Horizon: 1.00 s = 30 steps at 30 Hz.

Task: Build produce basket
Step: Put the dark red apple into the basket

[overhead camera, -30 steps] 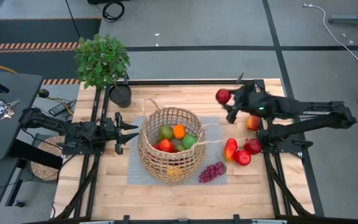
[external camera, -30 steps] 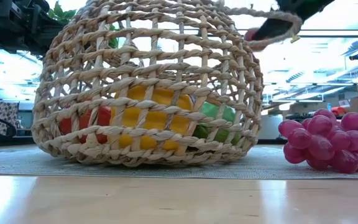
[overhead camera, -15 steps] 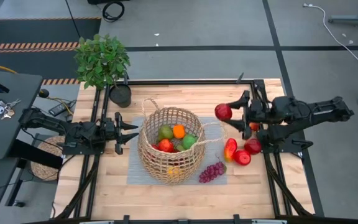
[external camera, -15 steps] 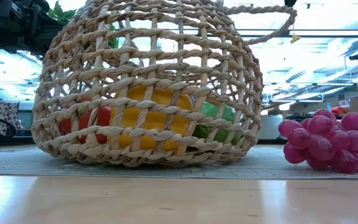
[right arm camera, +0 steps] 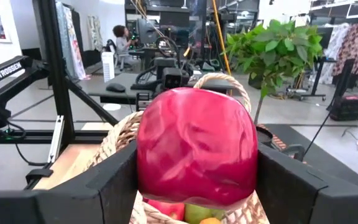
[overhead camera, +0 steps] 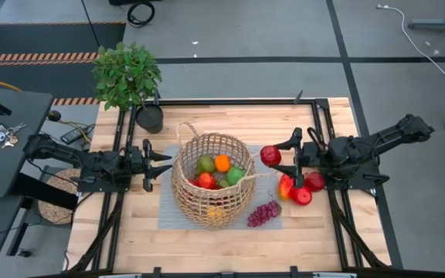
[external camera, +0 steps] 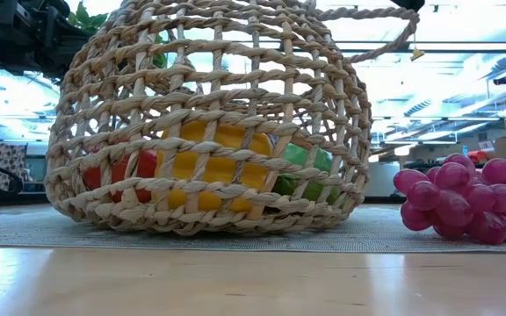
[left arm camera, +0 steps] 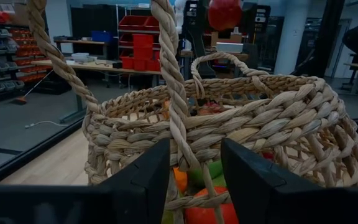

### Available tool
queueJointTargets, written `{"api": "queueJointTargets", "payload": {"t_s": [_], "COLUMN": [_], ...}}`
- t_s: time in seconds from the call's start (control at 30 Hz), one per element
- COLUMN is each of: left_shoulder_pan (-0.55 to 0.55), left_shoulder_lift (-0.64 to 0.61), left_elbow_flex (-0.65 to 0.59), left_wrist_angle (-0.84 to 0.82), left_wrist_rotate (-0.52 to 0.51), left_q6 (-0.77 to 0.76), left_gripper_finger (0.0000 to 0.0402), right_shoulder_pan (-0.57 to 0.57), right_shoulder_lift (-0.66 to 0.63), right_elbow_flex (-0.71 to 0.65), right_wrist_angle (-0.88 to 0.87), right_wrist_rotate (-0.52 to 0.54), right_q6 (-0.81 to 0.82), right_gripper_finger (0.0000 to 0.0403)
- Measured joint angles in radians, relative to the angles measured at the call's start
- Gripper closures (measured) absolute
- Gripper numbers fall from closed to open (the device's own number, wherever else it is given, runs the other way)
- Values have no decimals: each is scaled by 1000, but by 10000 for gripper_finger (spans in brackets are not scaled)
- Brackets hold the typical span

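My right pincer [overhead camera: 283,157] grips one apple [overhead camera: 270,155]; the basket [overhead camera: 211,179] half hides its fruit; my left pincer [overhead camera: 158,161] gapes.

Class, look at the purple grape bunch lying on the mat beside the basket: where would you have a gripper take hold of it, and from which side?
Probably from straight above, across the middle of the grape bunch. It lies flat and elongated on the mat, so fingers should straddle its narrow width. The basket crowds one side; apples sit near the other.
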Motion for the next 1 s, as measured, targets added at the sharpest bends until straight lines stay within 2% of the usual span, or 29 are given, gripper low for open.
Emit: {"api": "queueJointTargets", "payload": {"t_s": [0.57, 1.0], "left_shoulder_pan": [0, 0], "left_shoulder_lift": [0, 0], "left_elbow_flex": [0, 0], "left_wrist_angle": [0, 0], "left_wrist_rotate": [0, 0], "left_q6": [0, 0], "left_gripper_finger": [254, 253], "right_shoulder_pan": [43, 51], "right_shoulder_lift": [19, 61], "right_elbow_flex": [0, 0], "right_wrist_angle": [-8, -34], "right_wrist_rotate": [-18, 16], "right_q6": [58, 84], "right_gripper_finger": [123, 123]}}
